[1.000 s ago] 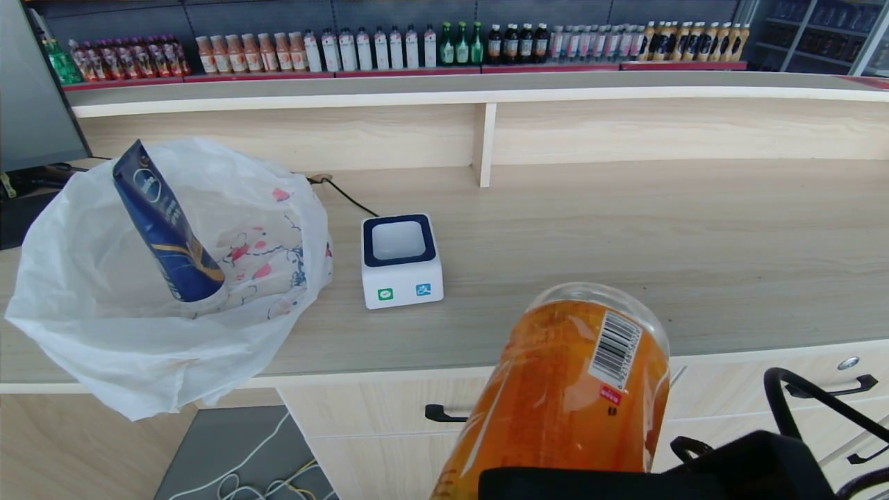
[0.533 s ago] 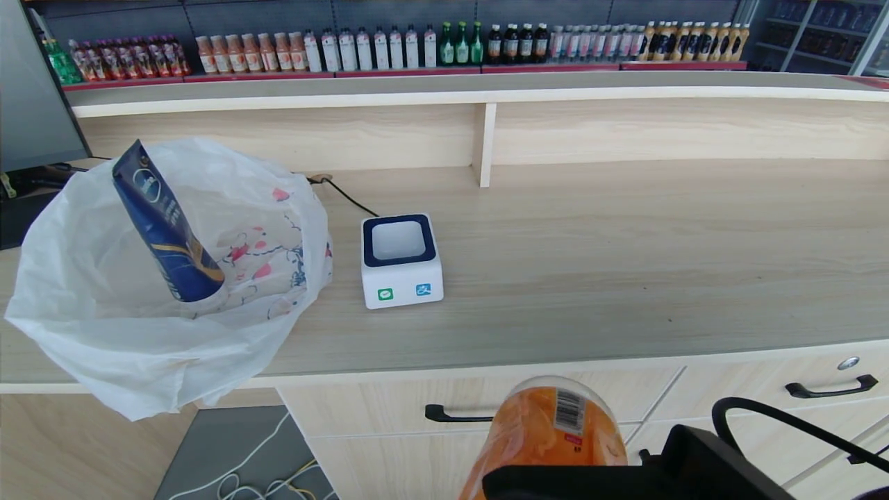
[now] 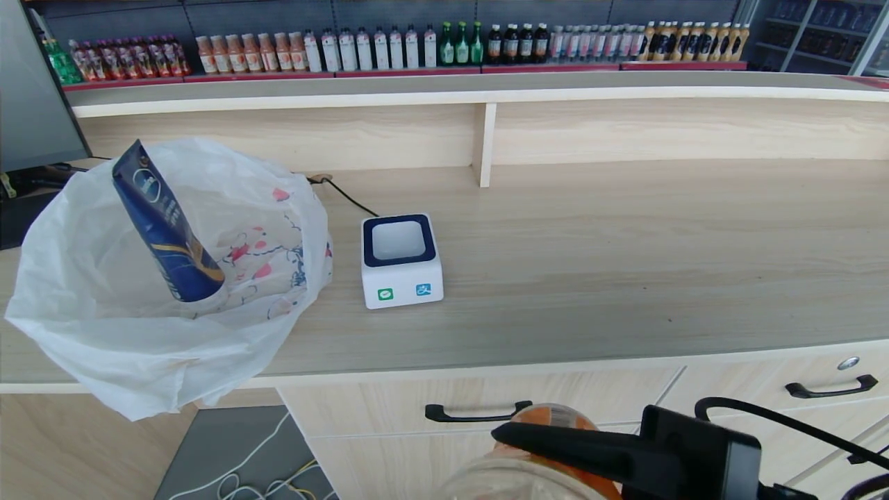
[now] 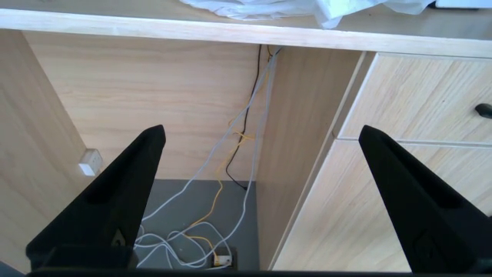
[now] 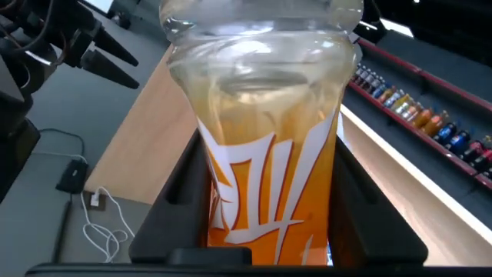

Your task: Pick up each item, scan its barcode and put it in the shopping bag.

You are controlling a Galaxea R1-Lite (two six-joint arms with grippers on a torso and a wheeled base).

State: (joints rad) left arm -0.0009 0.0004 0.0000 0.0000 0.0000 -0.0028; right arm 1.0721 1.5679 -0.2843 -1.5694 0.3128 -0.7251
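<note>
Since a second ago the orange drink bottle [image 3: 549, 417] has turned, staying higher than the counter top. The wooden counter [image 3: 625, 264] spreads ahead of and below the right claw [image 5: 269, 215], whose fingers clamp the bottle's sides, its long axis running across the palm and fingers. The white shopping bag [image 3: 104, 333] stands far to that claw's left, beyond the scanner [image 3: 401, 260], which sits ahead-left and lower. The left claw [image 4: 265, 208], spread wide and empty, hangs below the counter edge, under the bag.
</note>
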